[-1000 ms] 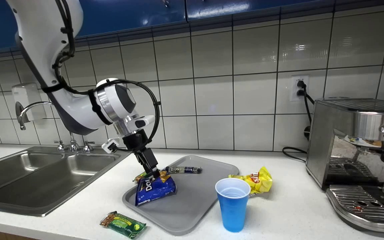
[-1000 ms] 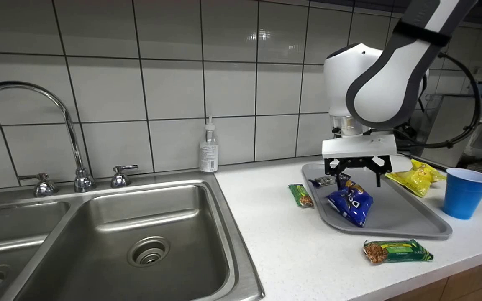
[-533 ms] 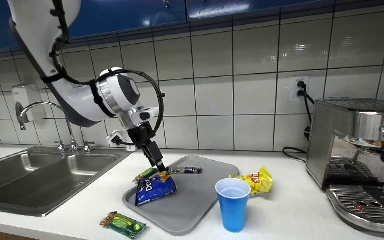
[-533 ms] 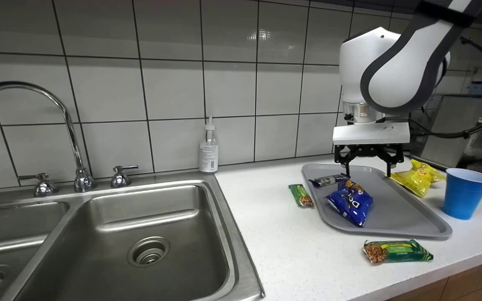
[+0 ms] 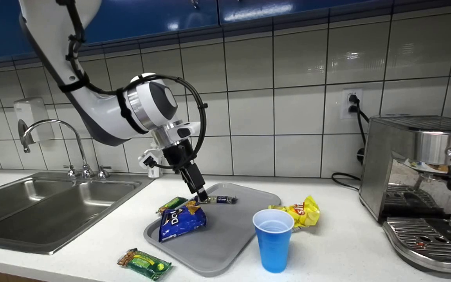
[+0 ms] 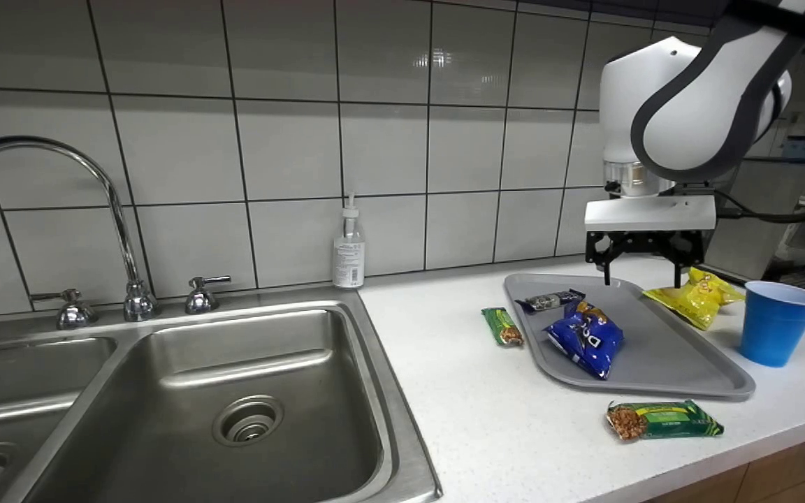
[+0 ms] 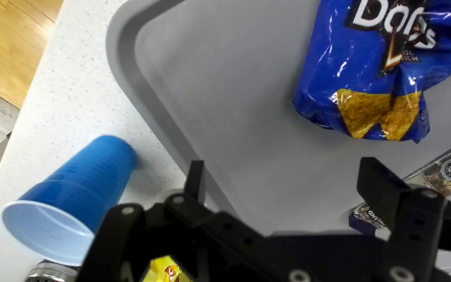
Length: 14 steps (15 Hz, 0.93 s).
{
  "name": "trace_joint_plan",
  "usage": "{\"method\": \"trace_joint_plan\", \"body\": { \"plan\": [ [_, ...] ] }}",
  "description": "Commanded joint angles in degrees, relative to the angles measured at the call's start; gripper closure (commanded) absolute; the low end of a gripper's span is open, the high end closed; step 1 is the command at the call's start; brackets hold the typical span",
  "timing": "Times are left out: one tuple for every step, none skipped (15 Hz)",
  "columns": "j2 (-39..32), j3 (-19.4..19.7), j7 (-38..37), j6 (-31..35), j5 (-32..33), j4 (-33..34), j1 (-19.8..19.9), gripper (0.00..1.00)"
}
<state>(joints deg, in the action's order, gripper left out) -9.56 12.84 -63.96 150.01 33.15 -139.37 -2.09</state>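
Note:
My gripper is open and empty above the far part of the grey tray. In the wrist view its fingers are wide apart with bare tray between them. A blue Doritos bag lies on the tray, apart from the fingers; it also shows in both exterior views. A bar in a clear and dark wrapper lies on the tray near the bag. In the wrist view the right finger partly covers this bar. A yellow chip bag lies beside the tray.
A blue cup stands upright beside the tray. Two green-wrapped bars lie on the counter beside the tray. A double sink with a faucet and a soap bottle are on one side. A coffee machine stands opposite.
My open gripper has moved up and away from the blue bag, to the right in both exterior views. Its fingers stay apart. The bags, bars, cup and tray stay in place.

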Motion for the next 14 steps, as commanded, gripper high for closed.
{"method": "trace_joint_plan", "body": {
  "plan": [
    [0.05,-0.62,0.39,0.00,0.08,0.08,1.13,0.00],
    [0.05,-0.54,0.61,0.11,0.09,0.08,1.37,0.00],
    [0.05,-0.48,0.74,0.16,0.09,0.08,1.46,0.00],
    [0.05,-0.47,0.79,0.20,0.09,0.08,1.46,0.00],
    [0.05,-0.47,0.80,0.22,0.10,0.08,1.45,0.00],
    [0.05,-0.47,0.81,0.23,0.10,0.08,1.45,0.00],
    [0.05,-0.47,0.83,0.24,0.10,0.08,1.45,0.00],
    [0.05,-0.47,0.84,0.25,0.10,0.08,1.45,0.00],
    [0.05,-0.47,0.84,0.25,0.10,0.08,1.45,0.00],
    [0.05,-0.47,0.85,0.26,0.10,0.08,1.45,0.00],
    [0.20,-0.23,0.37,0.48,0.88,0.23,1.39,0.00],
    [0.58,-0.14,0.72,0.27,0.81,0.30,1.53,0.00],
    [1.21,0.08,0.98,0.21,1.07,0.20,1.70,0.00],
    [1.52,0.33,0.96,0.33,1.69,0.25,1.75,0.00]
  ]
}}
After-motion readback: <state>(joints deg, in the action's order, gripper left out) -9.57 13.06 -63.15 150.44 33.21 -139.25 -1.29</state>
